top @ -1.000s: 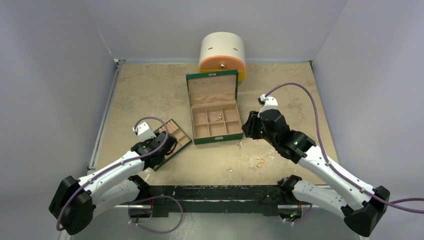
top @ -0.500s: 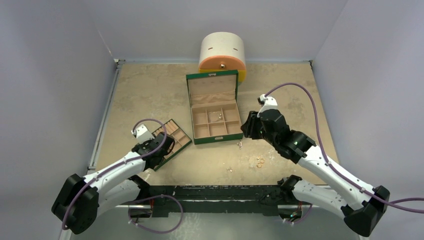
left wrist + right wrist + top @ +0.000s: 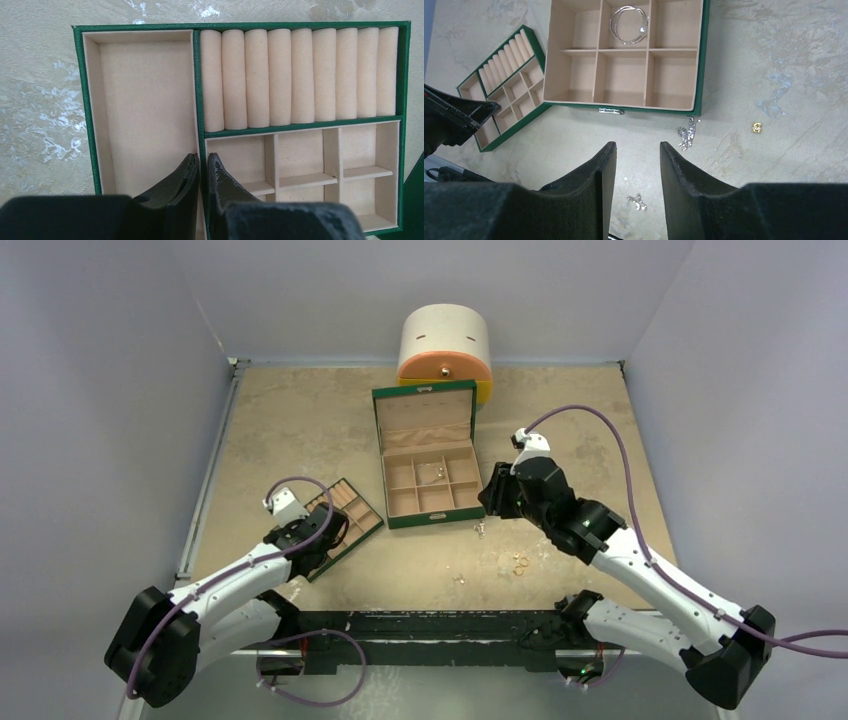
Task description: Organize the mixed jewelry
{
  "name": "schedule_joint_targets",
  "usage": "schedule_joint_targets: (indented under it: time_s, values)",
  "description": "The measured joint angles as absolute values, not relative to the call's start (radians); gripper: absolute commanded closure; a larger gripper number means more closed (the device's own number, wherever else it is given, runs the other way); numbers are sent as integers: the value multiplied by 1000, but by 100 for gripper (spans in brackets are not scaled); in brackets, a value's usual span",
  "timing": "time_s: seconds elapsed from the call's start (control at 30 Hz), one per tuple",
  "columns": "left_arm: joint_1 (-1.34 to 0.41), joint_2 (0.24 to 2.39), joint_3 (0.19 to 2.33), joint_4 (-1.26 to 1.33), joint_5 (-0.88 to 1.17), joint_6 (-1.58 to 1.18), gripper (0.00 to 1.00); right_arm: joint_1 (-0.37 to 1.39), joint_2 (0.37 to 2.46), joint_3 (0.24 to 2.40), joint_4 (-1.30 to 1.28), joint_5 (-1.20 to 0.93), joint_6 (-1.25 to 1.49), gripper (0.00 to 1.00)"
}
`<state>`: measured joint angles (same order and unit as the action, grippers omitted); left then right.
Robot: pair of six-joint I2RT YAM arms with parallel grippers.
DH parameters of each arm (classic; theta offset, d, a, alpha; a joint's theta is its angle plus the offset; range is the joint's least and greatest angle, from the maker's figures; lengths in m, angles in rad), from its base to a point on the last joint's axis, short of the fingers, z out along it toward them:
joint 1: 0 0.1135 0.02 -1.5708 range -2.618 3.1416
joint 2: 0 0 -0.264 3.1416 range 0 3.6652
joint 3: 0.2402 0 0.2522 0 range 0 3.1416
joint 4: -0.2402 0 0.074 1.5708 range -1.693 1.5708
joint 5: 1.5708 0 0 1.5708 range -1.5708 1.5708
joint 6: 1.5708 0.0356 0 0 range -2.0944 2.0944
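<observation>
Tabletop (image 3: 290,430) of beige, marbled material fills the scene, closed in by pale lilac-grey walls (image 3: 100,390) on three sides. At the far edge stands a round cream and orange container (image 3: 445,340). In the middle sits a green jewelry box (image 3: 428,521), its lid open and leaning back, with six tan compartments. A silvery looped bracelet (image 3: 629,24) lies in the middle compartment of the far row.

The rest of the mixed jewelry lies on the bare surface in front of the box. A silvery dangling piece (image 3: 686,135) is just beside the box's near right corner. In the right wrist view its long axis runs almost straight away from the box, slightly slanted. Two gold rings (image 3: 520,562) lie close together, nearer to the arms, and a small silvery bit (image 3: 460,579) is to their left. One tiny gold piece (image 3: 757,128) lies apart, to the right of the dangling piece.

The right gripper (image 3: 634,145) hovers over the table in front of the box, its jaws moderately apart and holding nothing.

The left gripper (image 3: 202,160) is over the green divider tray (image 3: 145,100), left of the box. Its jaws are very narrow, one finger on each side of a green partition. Whether they pinch it I cannot tell.
</observation>
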<state>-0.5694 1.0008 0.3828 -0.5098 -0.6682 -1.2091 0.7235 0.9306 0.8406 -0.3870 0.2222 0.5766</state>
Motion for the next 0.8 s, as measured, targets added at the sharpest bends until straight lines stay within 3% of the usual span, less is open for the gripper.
schedule_joint_targets:
  time_s: [0.07,0.43,0.8]
  values:
    - [-569,1002,383,-509,-669,-1209,100,723,936,841,-385,217,580,60]
    - [-569,960,397,-554,-657,-1179,100,723,943,841,-382,216,587,60]
    - [-569,862,566,-683,-677,-1137,100,723,942,841,-382,217,591,59]
